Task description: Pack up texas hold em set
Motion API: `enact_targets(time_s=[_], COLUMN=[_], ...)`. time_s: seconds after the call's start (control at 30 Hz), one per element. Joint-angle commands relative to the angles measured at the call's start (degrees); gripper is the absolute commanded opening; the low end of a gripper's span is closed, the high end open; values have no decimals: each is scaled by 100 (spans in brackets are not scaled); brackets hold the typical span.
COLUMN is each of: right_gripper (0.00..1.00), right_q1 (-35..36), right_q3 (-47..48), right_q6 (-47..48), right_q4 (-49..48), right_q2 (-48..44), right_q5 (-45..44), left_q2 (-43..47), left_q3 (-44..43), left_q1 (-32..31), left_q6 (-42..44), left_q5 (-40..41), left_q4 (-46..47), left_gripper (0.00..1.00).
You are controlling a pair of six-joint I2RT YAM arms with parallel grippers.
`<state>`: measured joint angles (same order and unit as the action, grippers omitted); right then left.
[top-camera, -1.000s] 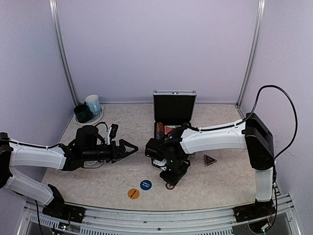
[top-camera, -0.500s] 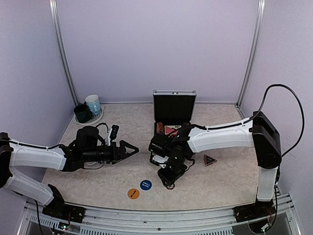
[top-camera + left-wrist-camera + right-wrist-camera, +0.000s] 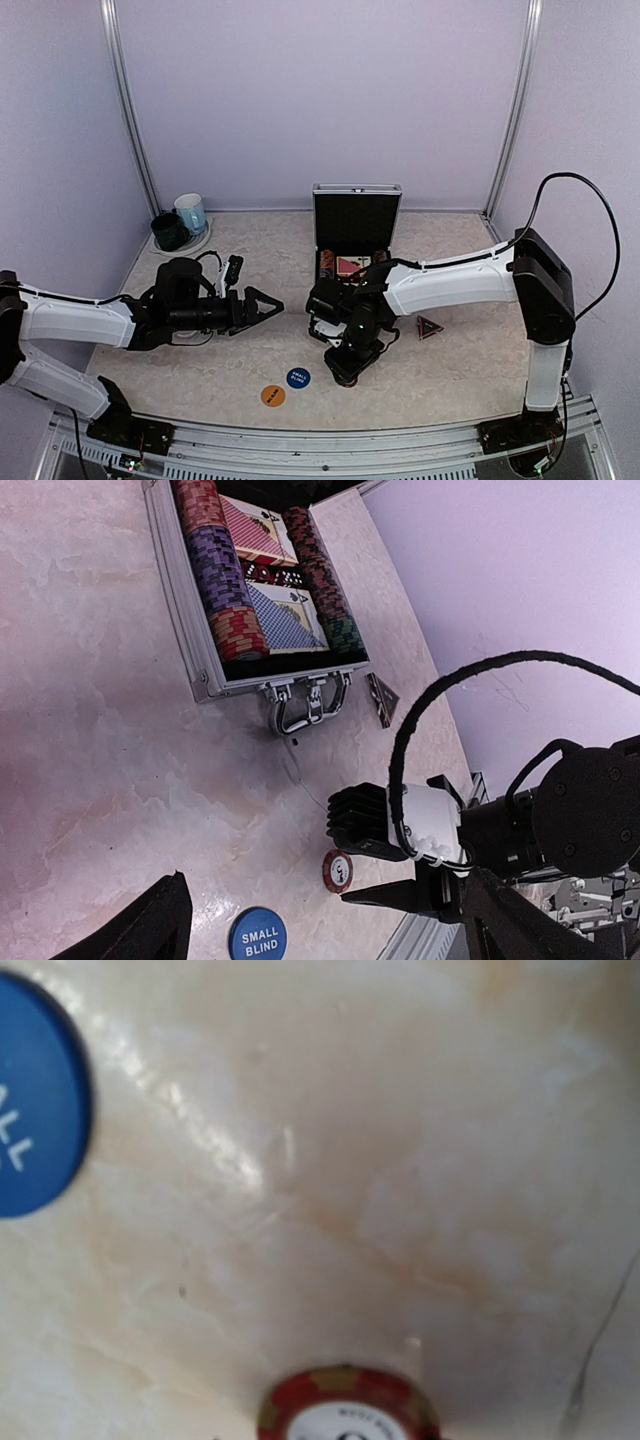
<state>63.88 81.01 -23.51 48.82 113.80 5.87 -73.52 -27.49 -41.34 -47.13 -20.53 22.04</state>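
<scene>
Left gripper (image 3: 272, 305) jaws spread wide; right gripper (image 3: 347, 372) points down over one flat red-rimmed chip (image 3: 337, 870), grip cannot be told. One silver case (image 3: 185, 630), open at far centre of the marbled table (image 3: 450, 370), lid upright, handle (image 3: 305, 705) toward near edge, holds two patterned decks (image 3: 280, 620). One blue button (image 3: 298, 377) and one orange button (image 3: 273, 396) lie nearer

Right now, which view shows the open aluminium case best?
Left wrist: the aluminium case shows its tray from above, chip rows and card decks clear. Top external shows the raised lid, the tray partly behind the right arm. Right wrist: nothing of it.
</scene>
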Motion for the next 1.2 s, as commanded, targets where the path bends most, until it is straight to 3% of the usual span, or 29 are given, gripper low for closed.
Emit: enact_targets(time_s=[0.0,1.17], right_gripper=[43,51], right_q1=[-7,-9], right_q3=[-128,-548], right_q6=[-38,-10], right_q4=[-107,-246], right_q2=[55,70], right_q5=[15,-2], left_q2=[2,18], left_q3=[-16,33], left_q1=[-32,-32], left_q6=[8,-13], left_q5=[27,58], left_q4=[72,72], left_gripper=[93,93])
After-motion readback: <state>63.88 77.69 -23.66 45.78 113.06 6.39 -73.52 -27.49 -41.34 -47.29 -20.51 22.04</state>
